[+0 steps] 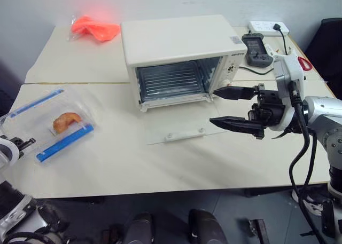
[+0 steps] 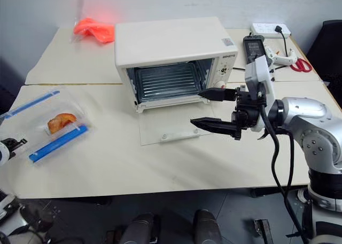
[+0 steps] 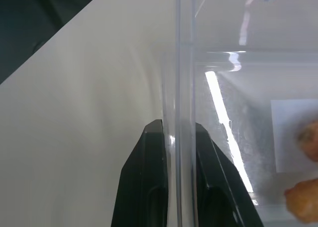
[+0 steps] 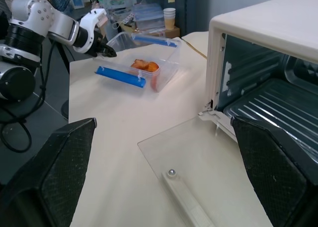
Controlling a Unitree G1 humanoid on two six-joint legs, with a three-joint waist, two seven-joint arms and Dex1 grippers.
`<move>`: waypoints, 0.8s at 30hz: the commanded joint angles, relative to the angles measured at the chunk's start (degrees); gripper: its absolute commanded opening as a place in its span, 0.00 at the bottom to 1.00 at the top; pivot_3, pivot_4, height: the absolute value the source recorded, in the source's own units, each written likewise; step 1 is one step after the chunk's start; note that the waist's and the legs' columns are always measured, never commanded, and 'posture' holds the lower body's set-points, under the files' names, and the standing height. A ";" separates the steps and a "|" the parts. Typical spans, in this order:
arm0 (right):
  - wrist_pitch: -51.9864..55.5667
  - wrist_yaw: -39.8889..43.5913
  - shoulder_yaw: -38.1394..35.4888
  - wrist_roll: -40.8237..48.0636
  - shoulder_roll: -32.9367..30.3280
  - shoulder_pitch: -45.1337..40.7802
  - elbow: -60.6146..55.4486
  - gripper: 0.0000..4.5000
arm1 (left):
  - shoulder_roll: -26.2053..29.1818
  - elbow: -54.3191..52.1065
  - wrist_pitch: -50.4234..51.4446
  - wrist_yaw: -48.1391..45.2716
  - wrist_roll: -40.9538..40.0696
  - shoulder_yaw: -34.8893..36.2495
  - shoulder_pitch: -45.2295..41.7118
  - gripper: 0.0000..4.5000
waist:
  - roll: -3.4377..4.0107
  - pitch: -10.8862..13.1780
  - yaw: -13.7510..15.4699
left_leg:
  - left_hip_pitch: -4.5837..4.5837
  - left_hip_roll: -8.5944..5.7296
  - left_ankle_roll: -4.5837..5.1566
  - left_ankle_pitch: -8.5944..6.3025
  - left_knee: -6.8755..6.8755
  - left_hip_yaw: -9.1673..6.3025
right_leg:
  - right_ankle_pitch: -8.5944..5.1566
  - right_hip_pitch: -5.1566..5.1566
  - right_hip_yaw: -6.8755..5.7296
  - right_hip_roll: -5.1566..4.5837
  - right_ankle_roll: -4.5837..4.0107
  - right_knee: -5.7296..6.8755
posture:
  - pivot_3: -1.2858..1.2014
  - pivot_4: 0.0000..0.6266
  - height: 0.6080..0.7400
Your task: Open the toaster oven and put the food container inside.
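The cream-white toaster oven (image 1: 176,41) stands open at the table's middle back. Its glass door (image 1: 176,129) lies flat on the table in front of it, and the wire rack shows inside. The clear food container (image 1: 53,121), with blue clip strips and orange-brown food, sits at the near left of the table. My left gripper (image 3: 178,127) is shut on its clear side wall at the table's left edge (image 1: 16,145). My right gripper (image 1: 212,107) hangs open above the door's right end, pointing left, with nothing between its fingers.
A bright orange plastic bag (image 1: 95,28) lies at the back left. Behind the oven to the right are a white power strip (image 1: 267,26), a black handheld device (image 1: 256,49) and red-handled scissors (image 1: 304,62). The table's near edge runs just below the container.
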 commanded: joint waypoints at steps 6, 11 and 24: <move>2.84 -1.89 -4.63 3.19 -2.54 2.75 -2.60 1.00 | 5.02 -12.53 1.55 -14.60 -19.45 -6.40 7.07 0.03 | 0.00 0.00 0.20 | 0.00 0.01 0.00 -0.01 0.00 -0.09 | -0.02 0.04 -0.01 -0.12 -0.09 -0.11 | 0.52 0.24 1.00; 2.30 -4.45 -4.71 2.38 -2.12 5.02 -4.03 1.00 | 3.61 -10.97 1.55 -10.55 -30.84 -13.80 -2.76 0.03 | 0.00 0.01 0.22 | 0.00 0.02 0.00 0.01 0.01 -0.10 | -0.01 0.06 -0.02 -0.08 -0.13 -0.08 | 0.52 0.24 1.00; 3.36 -10.24 -11.00 5.85 -3.13 13.15 -10.18 1.00 | -4.24 2.72 1.55 -2.34 -35.63 -36.89 -23.06 0.03 | -0.01 0.01 0.26 | -0.01 -0.18 0.05 0.02 0.03 0.01 | 0.01 0.07 -0.03 0.14 -0.07 -0.03 | 0.52 0.24 1.00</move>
